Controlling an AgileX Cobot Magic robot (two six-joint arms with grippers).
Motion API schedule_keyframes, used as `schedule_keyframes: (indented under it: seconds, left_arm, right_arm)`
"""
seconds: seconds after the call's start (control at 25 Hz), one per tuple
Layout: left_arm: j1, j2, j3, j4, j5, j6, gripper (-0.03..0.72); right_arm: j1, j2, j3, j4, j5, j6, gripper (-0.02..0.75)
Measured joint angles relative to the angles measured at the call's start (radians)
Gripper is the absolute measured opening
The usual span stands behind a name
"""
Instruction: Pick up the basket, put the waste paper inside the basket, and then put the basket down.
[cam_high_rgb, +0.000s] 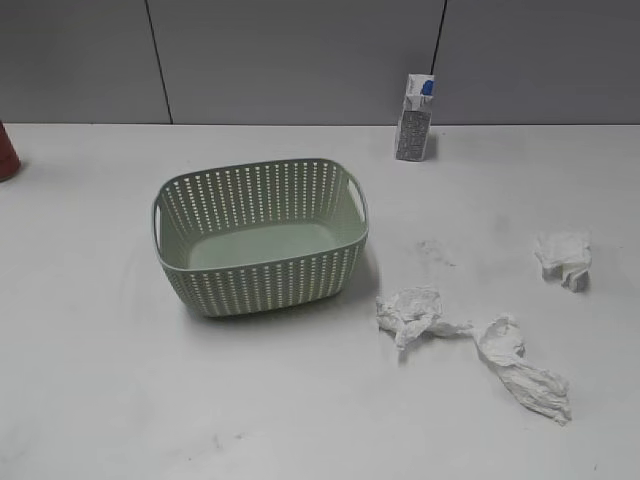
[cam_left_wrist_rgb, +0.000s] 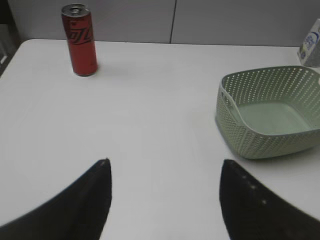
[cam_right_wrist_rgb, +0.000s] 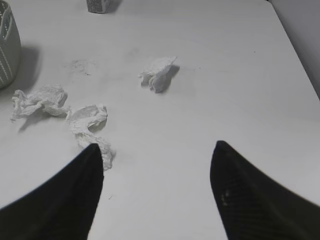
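Empty basket (cam_high_rgb: 262, 237) beside waste paper (cam_high_rgb: 470, 345)

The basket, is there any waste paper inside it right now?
No, the basket shows a bare green floor, and the waste paper lies on the table to its right.

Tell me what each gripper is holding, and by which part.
Nothing is held. The left gripper and right gripper are both open over bare table; the basket and the waste paper lie untouched.
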Motion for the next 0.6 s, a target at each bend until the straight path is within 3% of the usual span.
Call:
schedule_keyframes:
  seconds: [0.32,0.6]
  left_arm:
    - [-0.125,0.359,-0.011,-0.012,-0.148,0.0,0.513]
    - [-0.143,0.761,-0.181,-0.012,-0.239,0.0,0.512]
  right_arm:
    - [0.0,0.0,0.0,0.0,0.0,0.0,0.537]
    - [0.0,0.0,0.0,0.0,0.0,0.0,0.537]
